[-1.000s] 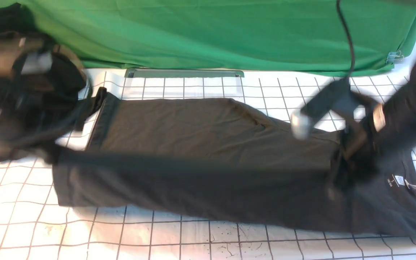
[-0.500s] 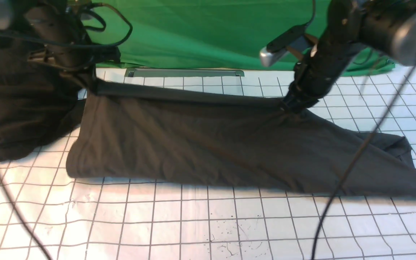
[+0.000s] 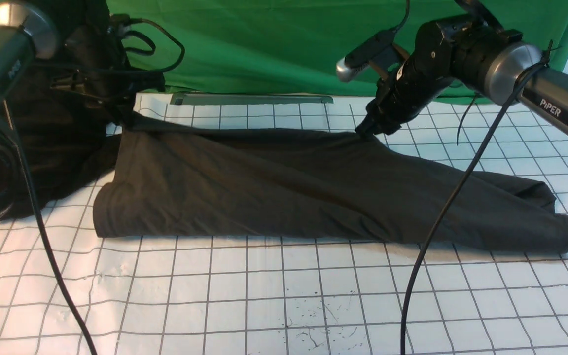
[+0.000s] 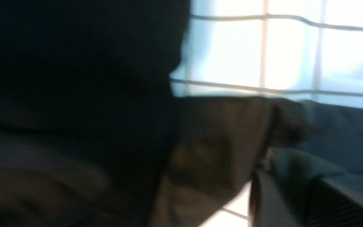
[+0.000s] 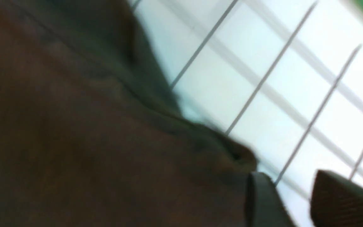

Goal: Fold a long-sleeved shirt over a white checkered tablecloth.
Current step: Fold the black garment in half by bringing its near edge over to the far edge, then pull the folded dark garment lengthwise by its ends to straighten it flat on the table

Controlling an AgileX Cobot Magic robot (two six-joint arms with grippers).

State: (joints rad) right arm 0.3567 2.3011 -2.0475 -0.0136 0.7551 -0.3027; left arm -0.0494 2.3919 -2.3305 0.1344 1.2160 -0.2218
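The long-sleeved shirt (image 3: 289, 192), dark charcoal-brown, lies folded lengthwise across the white checkered tablecloth (image 3: 264, 296). My left gripper (image 3: 127, 118) is down at the shirt's far left corner. In the blurred left wrist view its fingers (image 4: 290, 179) stand apart, with the shirt's edge (image 4: 219, 142) at their tips. At the far edge further right, my right gripper (image 3: 369, 132) touches the fold. Its fingers (image 5: 290, 176) are open at the shirt's edge.
A blacker heap of cloth (image 3: 52, 162) lies at the left under the left arm. Green fabric (image 3: 289, 44) hangs along the back behind a metal strip (image 3: 252, 99). A black cable (image 3: 437, 222) from the right arm crosses above the shirt.
Both grippers carried the shirt's near edge up and over to the far side, laid it down as a lengthwise fold, then opened from shut.
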